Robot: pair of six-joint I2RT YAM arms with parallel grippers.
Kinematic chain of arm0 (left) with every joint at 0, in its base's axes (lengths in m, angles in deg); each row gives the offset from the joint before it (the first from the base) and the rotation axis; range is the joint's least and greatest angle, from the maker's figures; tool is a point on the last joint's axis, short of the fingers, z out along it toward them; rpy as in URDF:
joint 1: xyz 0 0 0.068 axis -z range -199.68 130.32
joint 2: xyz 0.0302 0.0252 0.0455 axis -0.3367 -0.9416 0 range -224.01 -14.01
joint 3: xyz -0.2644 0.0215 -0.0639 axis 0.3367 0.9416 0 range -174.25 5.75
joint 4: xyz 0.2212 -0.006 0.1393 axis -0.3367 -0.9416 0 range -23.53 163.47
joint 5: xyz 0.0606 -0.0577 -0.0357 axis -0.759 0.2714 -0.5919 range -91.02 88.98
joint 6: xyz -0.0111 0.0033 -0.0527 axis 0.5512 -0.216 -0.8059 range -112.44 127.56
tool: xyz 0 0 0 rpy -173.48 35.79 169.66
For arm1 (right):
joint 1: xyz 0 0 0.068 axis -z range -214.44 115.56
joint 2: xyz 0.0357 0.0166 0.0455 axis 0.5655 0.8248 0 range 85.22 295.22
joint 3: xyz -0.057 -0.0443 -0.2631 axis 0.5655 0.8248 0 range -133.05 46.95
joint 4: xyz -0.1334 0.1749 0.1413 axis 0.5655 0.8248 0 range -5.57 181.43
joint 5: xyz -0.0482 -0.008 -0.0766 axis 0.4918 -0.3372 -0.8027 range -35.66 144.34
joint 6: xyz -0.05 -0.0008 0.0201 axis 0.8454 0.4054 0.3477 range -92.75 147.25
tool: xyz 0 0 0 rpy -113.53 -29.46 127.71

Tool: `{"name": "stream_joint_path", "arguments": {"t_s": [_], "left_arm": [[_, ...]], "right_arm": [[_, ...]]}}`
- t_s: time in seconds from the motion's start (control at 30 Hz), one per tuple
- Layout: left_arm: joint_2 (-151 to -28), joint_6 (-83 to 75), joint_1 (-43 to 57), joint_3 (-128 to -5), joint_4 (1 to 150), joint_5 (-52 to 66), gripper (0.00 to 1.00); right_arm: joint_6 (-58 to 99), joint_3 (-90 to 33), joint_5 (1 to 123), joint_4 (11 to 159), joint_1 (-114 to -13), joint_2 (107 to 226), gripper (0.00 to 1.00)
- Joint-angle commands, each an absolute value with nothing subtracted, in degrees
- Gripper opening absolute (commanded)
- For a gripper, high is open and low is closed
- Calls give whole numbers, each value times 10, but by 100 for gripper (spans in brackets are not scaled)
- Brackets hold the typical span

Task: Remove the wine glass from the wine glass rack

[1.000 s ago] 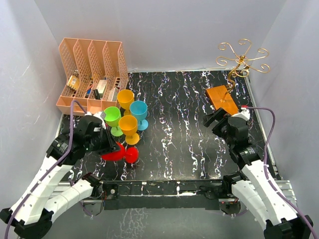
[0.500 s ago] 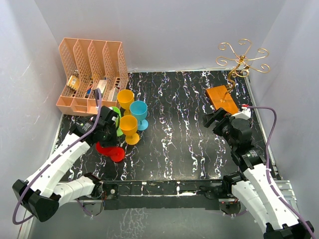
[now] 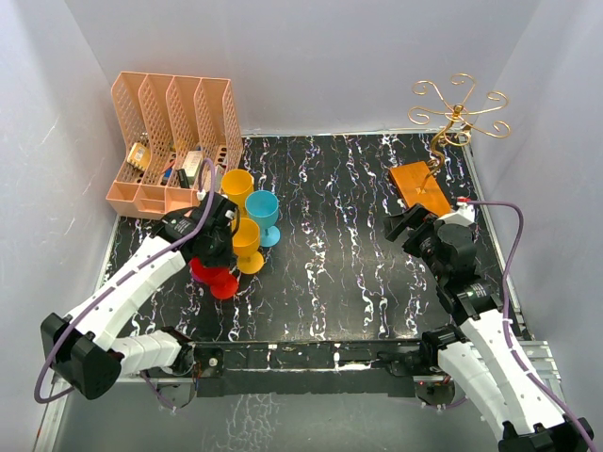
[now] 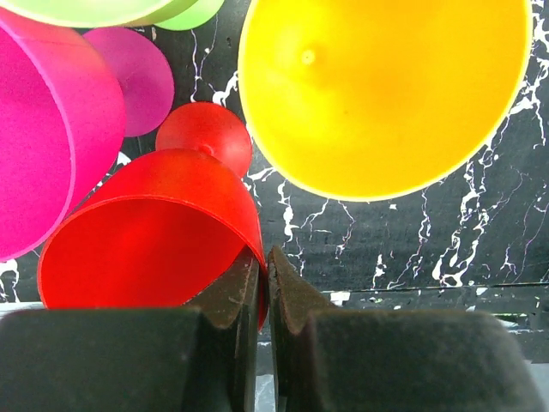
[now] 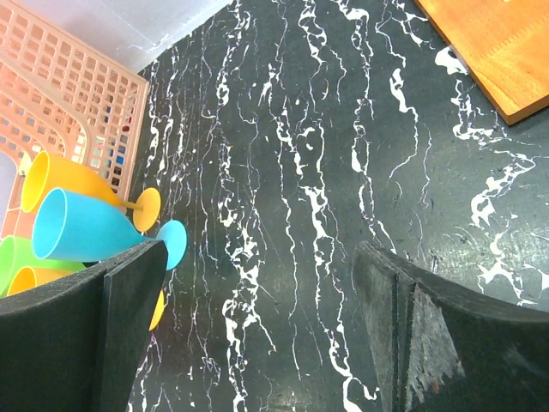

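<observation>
The wine glass rack (image 3: pixel 459 111), thin gold wire with curled arms, stands at the back right on its orange-brown base (image 3: pixel 420 188); no glass hangs on its arms. A corner of that base (image 5: pixel 489 43) shows in the right wrist view. My left gripper (image 4: pixel 264 257) is shut on the rim of a red wine glass (image 4: pixel 154 232). In the top view this red glass (image 3: pixel 215 279) sits low at the front of a cluster of glasses, under the left gripper (image 3: pixel 213 252). My right gripper (image 3: pixel 407 226) is open and empty near the base, over bare table (image 5: pixel 257 257).
Yellow (image 3: pixel 236 185), blue (image 3: pixel 263 212) and orange (image 3: pixel 247 240) glasses stand close together left of centre. A magenta glass (image 4: pixel 51 129) and a green one (image 4: pixel 103 10) crowd the red glass. A peach file organizer (image 3: pixel 174 141) stands at the back left. White walls enclose the table.
My left arm has lowered the red glass and moved it a little back and to the left, up against the cluster of glasses. The right arm has hardly moved.
</observation>
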State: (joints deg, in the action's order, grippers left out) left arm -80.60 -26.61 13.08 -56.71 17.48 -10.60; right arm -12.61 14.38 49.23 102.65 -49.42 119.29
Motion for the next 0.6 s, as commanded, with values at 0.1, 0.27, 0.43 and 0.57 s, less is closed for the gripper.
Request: {"name": "stream_joint_path", "arguments": {"t_s": [0.1, 0.27, 0.43, 0.57], "left_arm": [[-810, -251, 133, -580, 182, -91, 6], [-786, -253, 134, -575, 172, -86, 22], [-763, -258, 133, -580, 172, -75, 46], [-752, -259, 133, -589, 178, -71, 58]], "right_arm": [[-113, 140, 472, 1004, -495, 1174, 99], [-110, 140, 468, 1007, -495, 1177, 99], [-99, 124, 460, 1019, -495, 1185, 99], [-68, 108, 494, 1021, -495, 1187, 99]]}}
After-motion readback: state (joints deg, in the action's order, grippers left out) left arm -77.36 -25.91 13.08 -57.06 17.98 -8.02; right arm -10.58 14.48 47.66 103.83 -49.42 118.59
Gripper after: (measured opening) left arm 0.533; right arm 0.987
